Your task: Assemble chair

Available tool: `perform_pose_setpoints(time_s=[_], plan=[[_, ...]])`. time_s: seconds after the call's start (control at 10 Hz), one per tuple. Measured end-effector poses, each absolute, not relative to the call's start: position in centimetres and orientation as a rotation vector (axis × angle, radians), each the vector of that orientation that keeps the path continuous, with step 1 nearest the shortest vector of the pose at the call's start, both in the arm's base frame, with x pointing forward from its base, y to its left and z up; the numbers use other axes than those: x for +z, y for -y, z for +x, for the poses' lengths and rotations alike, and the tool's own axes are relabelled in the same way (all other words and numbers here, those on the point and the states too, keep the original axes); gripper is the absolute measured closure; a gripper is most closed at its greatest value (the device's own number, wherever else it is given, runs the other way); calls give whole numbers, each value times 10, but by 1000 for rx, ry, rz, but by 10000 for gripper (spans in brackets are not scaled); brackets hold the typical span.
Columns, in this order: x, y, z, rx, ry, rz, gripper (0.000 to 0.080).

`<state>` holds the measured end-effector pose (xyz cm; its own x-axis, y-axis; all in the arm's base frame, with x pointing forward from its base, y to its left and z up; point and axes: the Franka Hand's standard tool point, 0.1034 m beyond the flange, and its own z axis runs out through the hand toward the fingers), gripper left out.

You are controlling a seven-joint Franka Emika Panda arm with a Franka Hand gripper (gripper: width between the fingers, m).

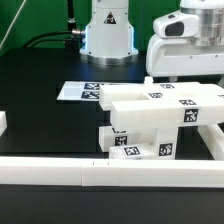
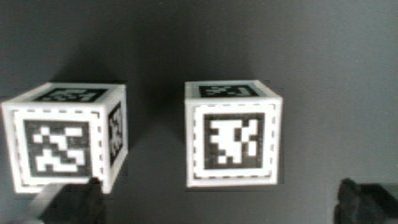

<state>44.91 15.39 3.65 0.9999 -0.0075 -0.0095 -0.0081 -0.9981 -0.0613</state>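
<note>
Chair cubes (image 2: 235, 135) stand side by side, apart, just ahead of the gripper (image 2: 217, 205), its fingers spread wide and holding nothing.

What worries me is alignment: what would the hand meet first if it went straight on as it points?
Probably the tagged white block facing the gap of the open hand; the second block stands off to one side. Depth is unclear, so this is a guess.

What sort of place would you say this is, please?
Probably a robotics lab bench: glossy white plastic chair pieces bearing black-and-white square tags, a flat white marker board on the black tabletop, and a white robot arm's base behind.
</note>
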Motion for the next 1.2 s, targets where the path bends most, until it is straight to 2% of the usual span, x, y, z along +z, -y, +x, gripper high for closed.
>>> perform_pose_setpoints(time_s=[0.3,1.2], plan=[[29,-154,447,14,-11,-3085,151],[34,-156,456,-14,-9,-3079,151]])
